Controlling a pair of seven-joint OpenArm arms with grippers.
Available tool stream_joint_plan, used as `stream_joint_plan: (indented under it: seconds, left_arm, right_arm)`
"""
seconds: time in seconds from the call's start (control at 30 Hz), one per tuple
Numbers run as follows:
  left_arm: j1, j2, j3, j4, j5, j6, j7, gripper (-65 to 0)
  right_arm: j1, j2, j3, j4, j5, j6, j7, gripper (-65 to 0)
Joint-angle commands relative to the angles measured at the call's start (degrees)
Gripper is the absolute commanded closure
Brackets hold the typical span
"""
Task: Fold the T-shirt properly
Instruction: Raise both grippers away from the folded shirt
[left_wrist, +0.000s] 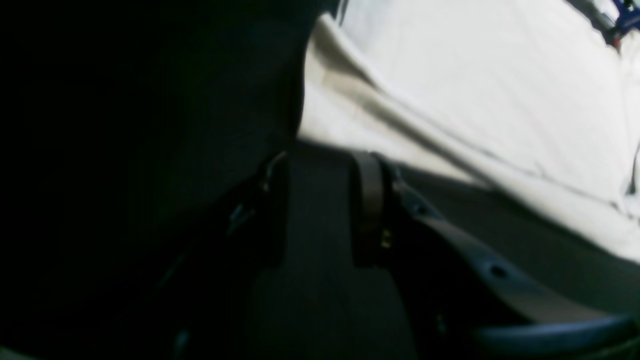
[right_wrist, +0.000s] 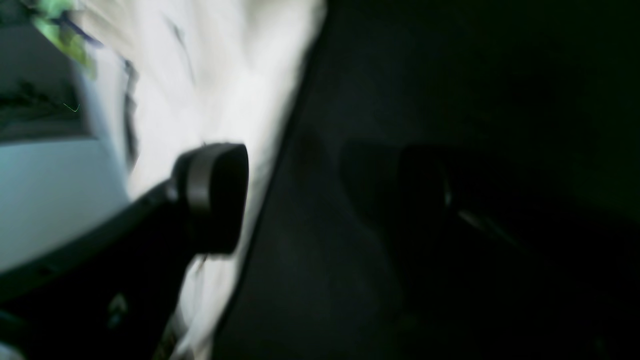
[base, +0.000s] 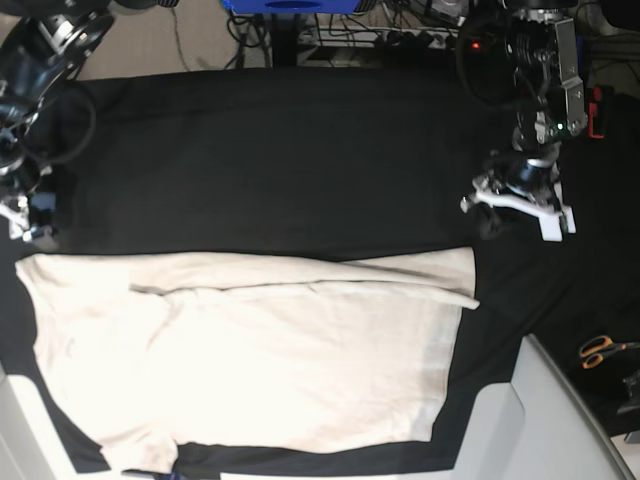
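Note:
The cream T-shirt (base: 250, 350) lies flat on the black table cover (base: 280, 160), in the near half of the base view, with its far edge folded over in a long strip (base: 300, 272). My left gripper (base: 488, 215) hangs over bare black cover just beyond the shirt's right far corner (base: 468, 262). In the left wrist view both fingers show with a narrow dark gap between them and nothing held; the shirt (left_wrist: 475, 75) lies ahead. My right gripper (base: 35, 215) is by the shirt's left far corner. Its fingers (right_wrist: 215, 195) stand wide apart and empty, and the view is blurred.
Orange-handled scissors (base: 600, 350) lie on the cover at the right. A grey-white panel (base: 560, 420) cuts in at the near right corner. Cables and a blue box (base: 290, 5) sit beyond the far edge.

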Motion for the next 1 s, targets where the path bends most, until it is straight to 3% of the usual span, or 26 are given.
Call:
stream_joint_plan:
  seconds: [0.0, 0.13, 0.3, 0.57, 0.73, 0.97]
  left_arm:
    - [0.74, -0.73, 0.01, 1.0, -0.38, -0.08, -0.91, -19.9]
    - [3.02, -0.73, -0.26, 1.0, -0.3, -0.08, -0.91, -19.9]
    - [4.25, -0.73, -0.34, 1.0, -0.56, -0.08, -0.91, -19.9]
    - [3.9, -0.64, 0.01, 1.0, -0.56, -0.08, -0.91, -20.1]
    - [4.16, -0.64, -0.34, 1.0, -0.56, -0.08, -0.91, -20.1]
    - [3.72, -0.64, -0.34, -0.49, -0.47, -0.08, -0.91, -20.1]
  right_arm:
    - [2.61, 2.33, -0.05, -2.1, -0.5, -0.26, 1.79, -45.3]
    - [7.62, 7.25, -0.05, -15.73, -0.59, 4.04, 7.51, -45.3]
    - [13.07, 12.09, -0.22, -27.42, -0.68, 4.83, 11.9, -45.3]
    - [16.59, 12.44, -9.19, -28.74, -0.59, 4.48, 16.3, -45.0]
    - [16.76, 12.18, -10.16, -28.83, -0.59, 4.48, 17.18, -32.9]
    - [17.11, 12.18, -10.25, -28.83, -0.59, 4.48, 17.26, -29.7]
